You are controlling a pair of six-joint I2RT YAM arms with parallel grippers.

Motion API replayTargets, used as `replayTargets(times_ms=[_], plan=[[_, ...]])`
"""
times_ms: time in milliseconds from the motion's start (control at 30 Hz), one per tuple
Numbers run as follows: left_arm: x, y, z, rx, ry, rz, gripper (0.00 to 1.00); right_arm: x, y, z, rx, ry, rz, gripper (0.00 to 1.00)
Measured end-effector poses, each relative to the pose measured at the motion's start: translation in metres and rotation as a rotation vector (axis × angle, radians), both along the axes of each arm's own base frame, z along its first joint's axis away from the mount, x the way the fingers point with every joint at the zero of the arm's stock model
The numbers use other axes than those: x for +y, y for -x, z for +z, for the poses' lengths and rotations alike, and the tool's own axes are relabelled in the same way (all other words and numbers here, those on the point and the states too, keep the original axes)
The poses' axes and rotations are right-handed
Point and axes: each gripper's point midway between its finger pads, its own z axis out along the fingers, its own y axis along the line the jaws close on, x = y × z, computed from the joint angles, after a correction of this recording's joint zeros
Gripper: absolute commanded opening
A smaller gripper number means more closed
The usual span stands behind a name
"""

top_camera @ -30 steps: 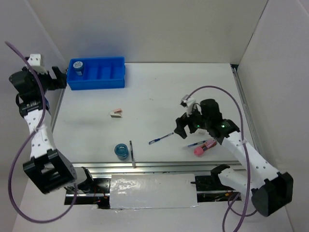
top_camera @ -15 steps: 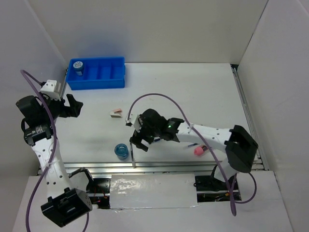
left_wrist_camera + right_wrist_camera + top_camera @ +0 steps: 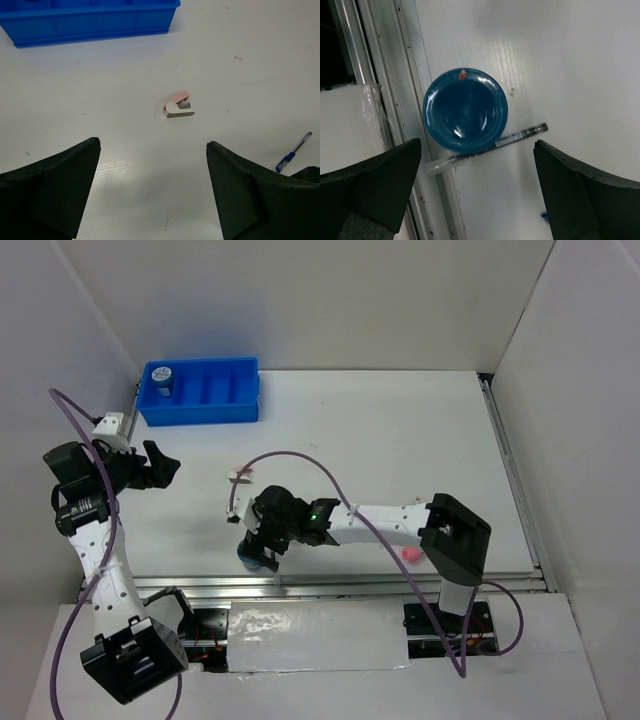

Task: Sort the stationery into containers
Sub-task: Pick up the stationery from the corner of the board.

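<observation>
One round container [image 3: 162,377] sat in the blue tray [image 3: 200,412] — the rest lay loose on the bench [image 3: 400,440]: a second round container with a dark stick [image 3: 522,133] touching it under the wide, empty right hand [image 3: 476,145], a stapler [image 3: 178,107] before the equally wide left hand [image 3: 152,145], a pen [image 3: 295,151], a pink tube [image 3: 410,554].

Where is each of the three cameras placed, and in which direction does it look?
Top external: above and behind the arms, looking down on the table; both show, left gripper and right gripper open.
Left wrist: well above the table, facing a small white-pink item and the blue tray beyond; its fingers show.
Right wrist: straight down on a blue round container near the table's edge; its fingers show.
Shared: top and left wrist both show that item and tray.
</observation>
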Motion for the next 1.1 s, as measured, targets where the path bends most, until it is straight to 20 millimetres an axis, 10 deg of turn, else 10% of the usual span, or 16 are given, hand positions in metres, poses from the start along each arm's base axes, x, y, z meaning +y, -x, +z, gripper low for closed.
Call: replayTargets(times_ms=[467, 867, 1100], plan=[[0.001, -0.001, -0.005, 0.010, 0.001, -0.002, 0.99, 0.035, 0.002, -0.033, -0.006, 0.049, 0.015, 0.91], [0.004, -0.006, -0.010, 0.009, 0.017, -0.013, 0.94, 0.032, -0.004, -0.037, 0.035, 0.044, 0.012, 0.16], [-0.003, -0.010, -0.003, -0.049, 0.018, -0.065, 0.93, 0.004, -0.056, -0.010, 0.337, -0.052, -0.139, 0.00]])
